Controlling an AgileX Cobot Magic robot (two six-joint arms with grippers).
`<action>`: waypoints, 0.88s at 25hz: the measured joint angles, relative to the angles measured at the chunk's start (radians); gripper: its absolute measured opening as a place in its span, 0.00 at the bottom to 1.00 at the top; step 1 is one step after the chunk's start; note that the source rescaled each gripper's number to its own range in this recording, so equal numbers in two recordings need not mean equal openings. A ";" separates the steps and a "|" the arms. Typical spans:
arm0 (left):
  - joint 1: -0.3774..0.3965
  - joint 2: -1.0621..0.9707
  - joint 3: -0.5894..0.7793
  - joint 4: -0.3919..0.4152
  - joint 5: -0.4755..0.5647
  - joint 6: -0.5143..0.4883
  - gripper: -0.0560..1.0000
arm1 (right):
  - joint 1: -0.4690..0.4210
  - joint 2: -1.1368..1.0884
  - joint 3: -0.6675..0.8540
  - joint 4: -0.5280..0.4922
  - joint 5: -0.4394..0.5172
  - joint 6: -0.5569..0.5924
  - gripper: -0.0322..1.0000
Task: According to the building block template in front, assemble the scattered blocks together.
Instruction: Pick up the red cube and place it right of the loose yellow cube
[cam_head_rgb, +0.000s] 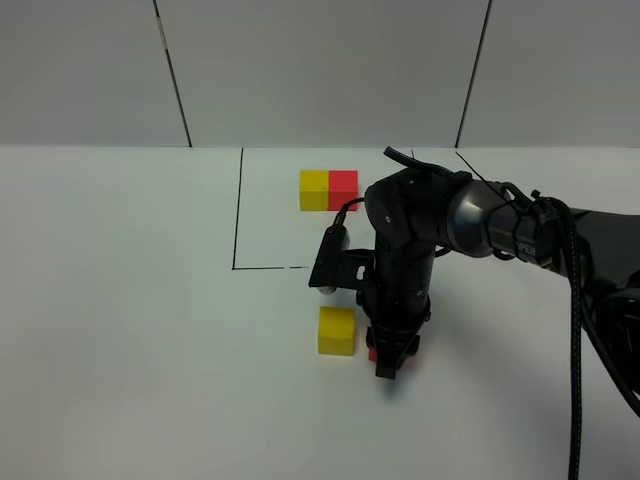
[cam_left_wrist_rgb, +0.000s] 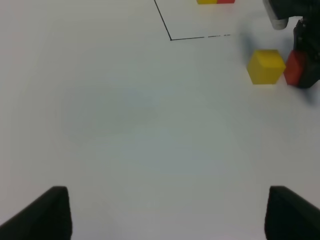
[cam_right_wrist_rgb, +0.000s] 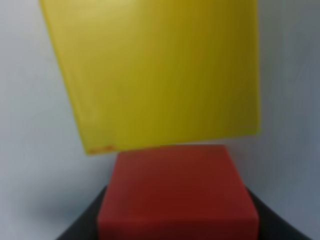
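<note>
On the white worktop (cam_head_rgb: 120, 330) the right hand (cam_head_rgb: 392, 362) points straight down, closed on the red cube (cam_left_wrist_rgb: 295, 68); in the high view only a sliver of red shows at the fingertips, just right of the yellow cube (cam_head_rgb: 337, 330); in the right wrist view the red cube sits between the dark fingers with the yellow one directly ahead of it, their facing sides close, though whether they touch cannot be told; the yellow cube is turned a little, so its near edge is not square to the red one.

The template pair (cam_head_rgb: 328, 189), yellow on the left and red on the right, lies further back inside the thin black outline (cam_head_rgb: 238, 215); the outline's front edge runs between the template and the loose cubes, and the loose cubes lie just outside it, in front.

The left hand (cam_left_wrist_rgb: 167, 215) shows only as two dark fingertips at the corners of its own wrist view, standing well apart with nothing between them; it hangs over bare worktop, well clear of both cubes; wide open room spreads to the left and in front of the yellow cube, while the right arm crowds the side beyond the red one.
</note>
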 joint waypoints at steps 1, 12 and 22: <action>0.000 0.000 0.000 0.000 0.000 0.000 0.68 | 0.003 0.000 0.000 0.001 -0.007 0.000 0.03; 0.000 0.000 0.000 0.000 0.000 0.000 0.68 | 0.011 0.000 0.000 0.009 -0.028 -0.032 0.03; 0.000 0.000 0.000 0.000 0.000 0.000 0.68 | 0.013 0.000 0.000 0.006 -0.043 -0.057 0.03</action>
